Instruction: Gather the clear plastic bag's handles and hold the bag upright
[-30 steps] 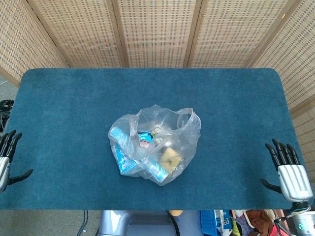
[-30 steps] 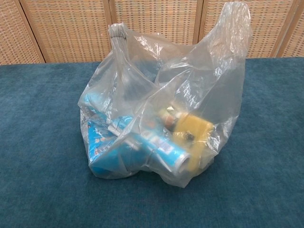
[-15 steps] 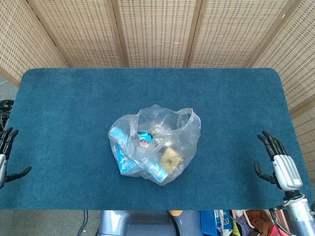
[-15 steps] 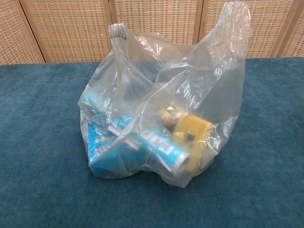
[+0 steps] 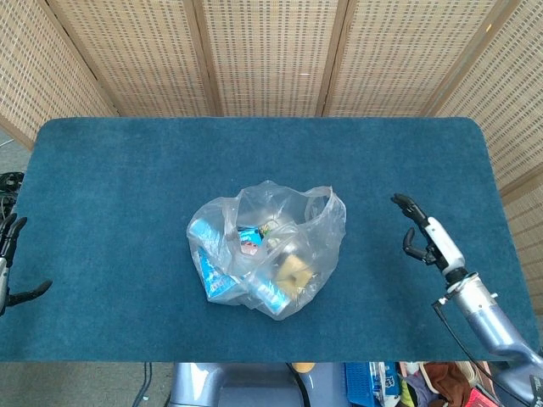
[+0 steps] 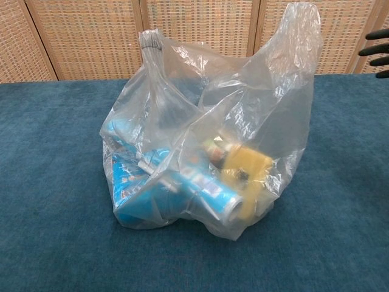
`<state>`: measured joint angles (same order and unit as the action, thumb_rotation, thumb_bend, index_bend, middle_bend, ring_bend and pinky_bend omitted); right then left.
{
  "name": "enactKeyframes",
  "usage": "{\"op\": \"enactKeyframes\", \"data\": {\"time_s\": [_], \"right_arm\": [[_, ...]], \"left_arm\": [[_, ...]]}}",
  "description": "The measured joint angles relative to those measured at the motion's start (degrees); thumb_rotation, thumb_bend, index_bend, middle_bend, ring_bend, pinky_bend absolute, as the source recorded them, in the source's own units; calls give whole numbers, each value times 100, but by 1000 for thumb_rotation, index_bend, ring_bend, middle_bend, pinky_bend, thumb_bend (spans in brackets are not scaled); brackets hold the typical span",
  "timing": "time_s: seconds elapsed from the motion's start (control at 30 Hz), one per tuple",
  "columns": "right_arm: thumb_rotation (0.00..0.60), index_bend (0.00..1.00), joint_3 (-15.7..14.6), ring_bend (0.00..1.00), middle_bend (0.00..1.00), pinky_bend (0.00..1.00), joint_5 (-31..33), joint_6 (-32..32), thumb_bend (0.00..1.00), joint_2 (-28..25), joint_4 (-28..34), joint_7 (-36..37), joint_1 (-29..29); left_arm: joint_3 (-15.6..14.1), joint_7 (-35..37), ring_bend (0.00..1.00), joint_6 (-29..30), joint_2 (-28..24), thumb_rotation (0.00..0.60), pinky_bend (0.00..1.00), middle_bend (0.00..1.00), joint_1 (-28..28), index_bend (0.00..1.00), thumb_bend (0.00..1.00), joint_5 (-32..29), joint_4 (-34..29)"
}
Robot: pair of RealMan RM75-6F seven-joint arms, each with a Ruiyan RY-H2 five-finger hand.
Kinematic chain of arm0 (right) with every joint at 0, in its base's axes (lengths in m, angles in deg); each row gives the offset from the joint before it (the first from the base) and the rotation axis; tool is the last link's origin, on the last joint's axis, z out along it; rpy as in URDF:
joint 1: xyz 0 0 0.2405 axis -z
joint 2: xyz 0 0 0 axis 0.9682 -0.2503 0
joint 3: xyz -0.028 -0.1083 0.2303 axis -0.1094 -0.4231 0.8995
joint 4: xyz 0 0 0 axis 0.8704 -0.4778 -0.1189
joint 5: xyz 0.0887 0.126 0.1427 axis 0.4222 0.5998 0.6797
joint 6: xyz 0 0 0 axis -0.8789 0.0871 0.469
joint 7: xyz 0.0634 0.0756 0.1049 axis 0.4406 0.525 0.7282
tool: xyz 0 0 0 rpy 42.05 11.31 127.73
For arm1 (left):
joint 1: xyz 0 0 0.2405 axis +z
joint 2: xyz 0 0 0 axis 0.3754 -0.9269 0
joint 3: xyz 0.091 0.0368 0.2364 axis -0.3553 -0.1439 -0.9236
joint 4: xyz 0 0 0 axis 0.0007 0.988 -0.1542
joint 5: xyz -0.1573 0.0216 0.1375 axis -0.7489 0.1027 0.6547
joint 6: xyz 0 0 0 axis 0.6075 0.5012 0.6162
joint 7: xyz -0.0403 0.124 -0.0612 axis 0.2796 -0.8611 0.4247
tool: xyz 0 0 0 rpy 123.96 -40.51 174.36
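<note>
Bag (image 5: 267,250): sitting mid-desk (image 5: 119,170), handles (image 6: 298,24) standing loose, not yet gathered.
Right hand (image 5: 427,240): hovering right of bag, fingers spread, holding nothing.
Left hand (image 5: 8,267): far left of bag, fingers apart, holding nothing.

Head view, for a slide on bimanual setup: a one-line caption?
Clear plastic bag sits ungrasped mid-table; right hand open beside it, left hand at table edge.

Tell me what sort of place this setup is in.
Probably an indoor robot test station, not a home: a table covered in blue carpet-like cloth, woven rattan screens closing off the back, and a lone clear plastic bag of items.
</note>
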<state>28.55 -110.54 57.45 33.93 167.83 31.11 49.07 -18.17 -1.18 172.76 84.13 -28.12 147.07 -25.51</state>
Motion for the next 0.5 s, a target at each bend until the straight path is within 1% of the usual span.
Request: {"op": "enactKeyframes", "data": {"time_s": [0.17, 0.3, 0.5], "right_arm": [[600, 2, 203, 53, 144, 80, 22, -392, 1000, -39, 146, 844, -293], [600, 22, 326, 78, 171, 81, -33, -582, 1000, -104, 315, 1348, -486], [600, 84, 347, 99, 197, 84, -40, -725, 1000, -216, 616, 1434, -593]], "left_arm": [[60, 4, 0, -63, -9, 600, 0, 0, -29, 0, 96, -140, -2], [96, 8, 0, -130, -12, 600, 0, 0, -48, 0, 98, -262, 16], [145, 17, 0, -227, -13, 600, 0, 0, -79, 0, 99, -414, 53]]}}
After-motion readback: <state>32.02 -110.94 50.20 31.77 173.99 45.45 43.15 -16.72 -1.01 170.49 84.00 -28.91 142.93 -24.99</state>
